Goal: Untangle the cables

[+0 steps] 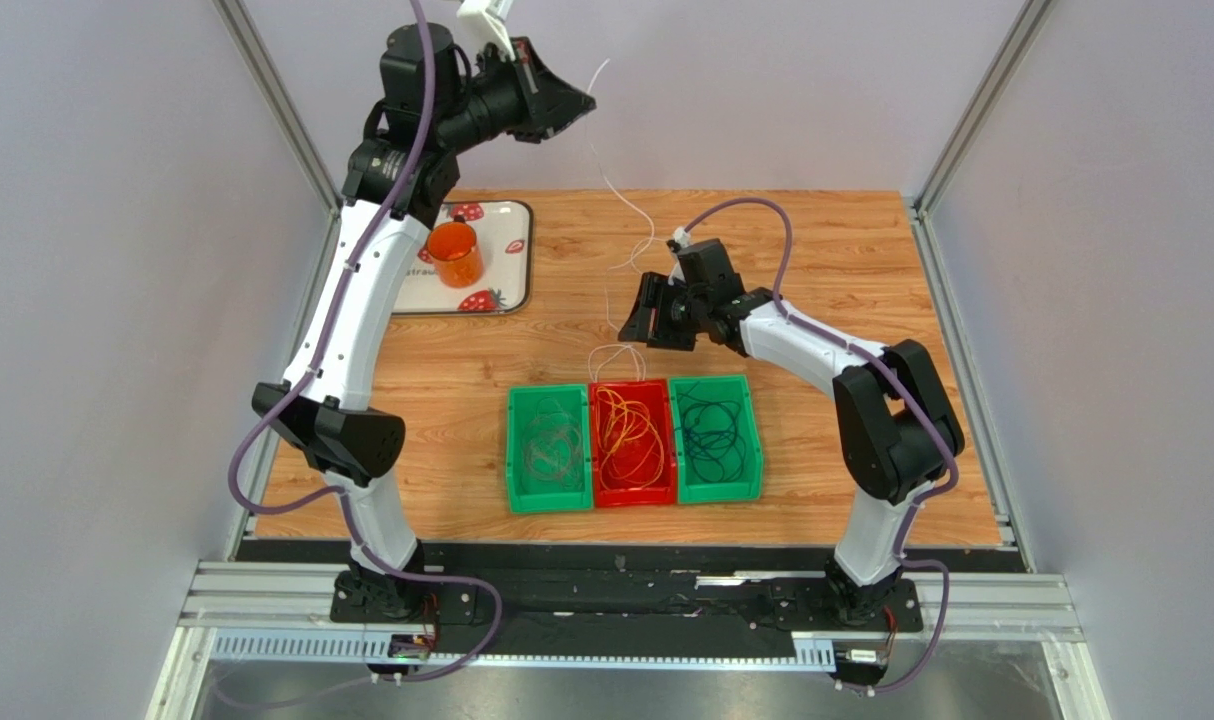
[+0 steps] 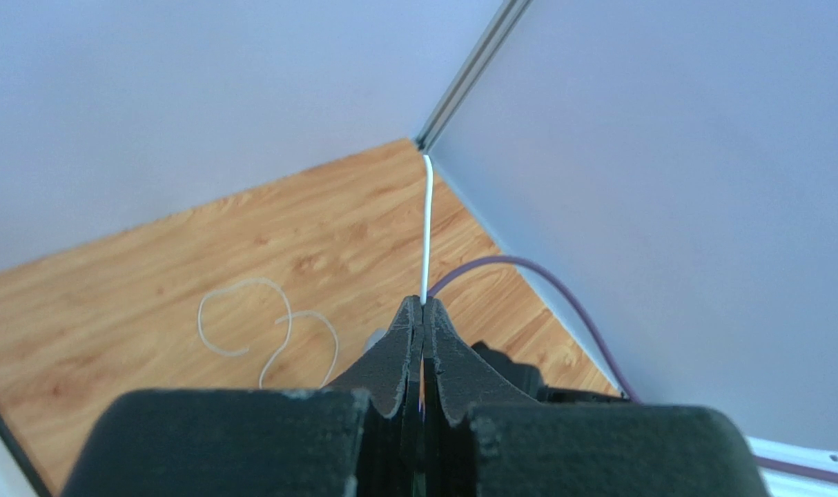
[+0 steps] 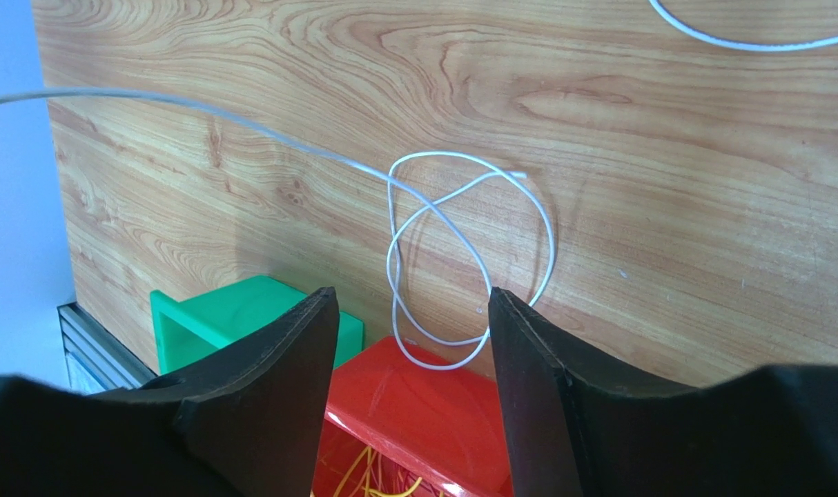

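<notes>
- Writing: one line of print on the strawberry-patterned tray [image 1: 516, 248], too small to read.
- orange cup [image 1: 454, 255]: upright on that tray, far left of the surface [image 1: 824, 255].
- Bins, one row at the near side: left green bin [image 1: 514, 450] with pale cables [image 1: 550, 447], faint against the plastic; red bin [image 1: 633, 393] with orange cables [image 1: 633, 443]; right green bin [image 1: 751, 438] with dark cables [image 1: 715, 428].
- white cable [image 2: 426, 223]: runs from my raised left arm down to the wood and ends in a knotted loop lying just behind the red bin. I cannot tell whether the loop touches the rim.
- Cut off: a second pale curl on the wood in the left wrist view; I cannot tell whether it is the same cable.
- Left arm: lifted high above the tray; my left claw [image 2: 424, 305] is pressed together on the white cable.
- Right arm: elbow bent, reaching left, low over mid-surface; my right claw [image 3: 411, 298] stands apart over the loop, gripping nothing.
</notes>
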`<state>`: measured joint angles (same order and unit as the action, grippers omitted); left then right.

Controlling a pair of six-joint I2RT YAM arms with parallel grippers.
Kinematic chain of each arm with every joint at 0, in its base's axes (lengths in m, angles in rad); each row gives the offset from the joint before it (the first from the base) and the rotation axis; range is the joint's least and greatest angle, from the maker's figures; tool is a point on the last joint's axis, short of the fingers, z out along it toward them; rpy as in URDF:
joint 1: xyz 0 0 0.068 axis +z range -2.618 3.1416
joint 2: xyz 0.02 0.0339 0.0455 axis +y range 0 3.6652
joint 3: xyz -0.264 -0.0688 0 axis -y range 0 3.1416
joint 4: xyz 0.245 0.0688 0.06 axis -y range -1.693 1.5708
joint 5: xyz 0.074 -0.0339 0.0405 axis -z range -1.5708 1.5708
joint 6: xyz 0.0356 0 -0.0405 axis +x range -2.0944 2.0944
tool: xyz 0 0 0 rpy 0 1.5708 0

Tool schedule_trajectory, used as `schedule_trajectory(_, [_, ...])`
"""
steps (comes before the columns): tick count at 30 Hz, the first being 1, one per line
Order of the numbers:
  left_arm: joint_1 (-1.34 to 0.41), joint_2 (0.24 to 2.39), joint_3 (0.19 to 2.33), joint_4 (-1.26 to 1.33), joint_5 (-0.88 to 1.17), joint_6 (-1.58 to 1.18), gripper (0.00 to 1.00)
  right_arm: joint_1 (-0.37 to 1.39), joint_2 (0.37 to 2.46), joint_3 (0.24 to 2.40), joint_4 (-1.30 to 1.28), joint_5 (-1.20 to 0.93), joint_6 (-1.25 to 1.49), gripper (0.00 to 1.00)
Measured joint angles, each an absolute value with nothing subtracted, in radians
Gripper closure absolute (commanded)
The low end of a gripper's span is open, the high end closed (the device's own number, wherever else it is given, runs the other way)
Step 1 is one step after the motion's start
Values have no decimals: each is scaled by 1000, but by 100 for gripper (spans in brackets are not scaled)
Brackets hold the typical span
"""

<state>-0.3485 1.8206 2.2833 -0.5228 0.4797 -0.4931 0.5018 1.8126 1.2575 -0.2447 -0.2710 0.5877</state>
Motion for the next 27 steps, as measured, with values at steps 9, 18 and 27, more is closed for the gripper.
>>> schedule_trajectory(9, [-307, 1885, 2369, -320, 582, -622, 100, 503, 1797, 1267, -241, -268, 535, 34])
schedule_trajectory(18, [-237, 1890, 2357, -221, 689, -713, 100, 503, 1761, 1267, -180, -263, 481, 31])
schedule_trajectory(27, [-236, 1847, 2374, -219, 725, -721, 100, 506, 1761, 1268, -167, -252, 394, 28])
